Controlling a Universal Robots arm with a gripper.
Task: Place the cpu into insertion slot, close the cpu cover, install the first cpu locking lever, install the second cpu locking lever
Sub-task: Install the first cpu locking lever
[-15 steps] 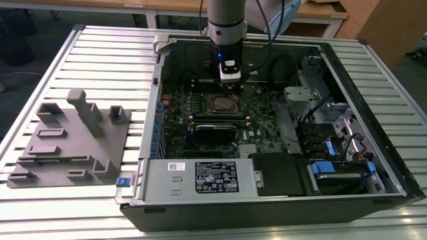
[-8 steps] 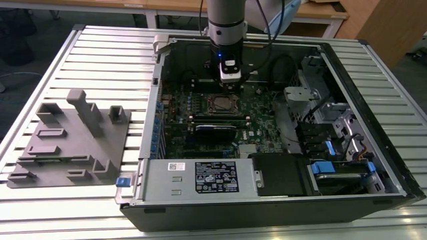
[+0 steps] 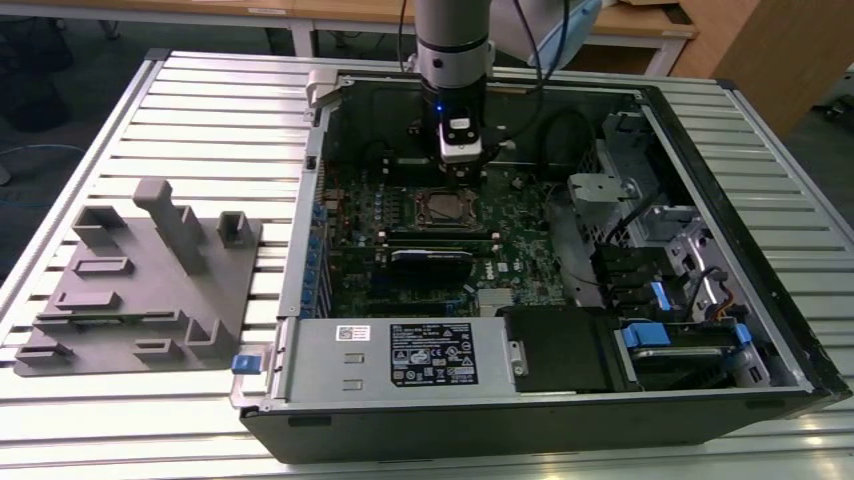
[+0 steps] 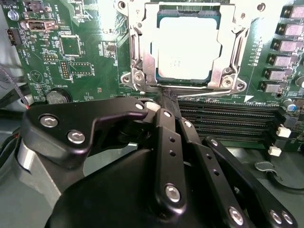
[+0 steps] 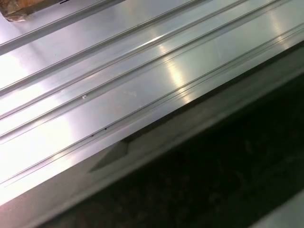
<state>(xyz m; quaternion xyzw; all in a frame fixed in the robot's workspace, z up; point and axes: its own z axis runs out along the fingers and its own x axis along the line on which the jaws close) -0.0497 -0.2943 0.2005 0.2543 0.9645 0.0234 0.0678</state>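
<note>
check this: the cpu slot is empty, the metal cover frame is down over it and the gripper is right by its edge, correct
Not empty. The second wrist view shows the cpu seated in the insertion slot, visible through the cut-out of the cpu cover, which is down over it, with the gripper right by its edge.

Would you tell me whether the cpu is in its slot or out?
In: the second wrist view shows the cpu lying flat inside the slot, the cover framing its edges.
</note>
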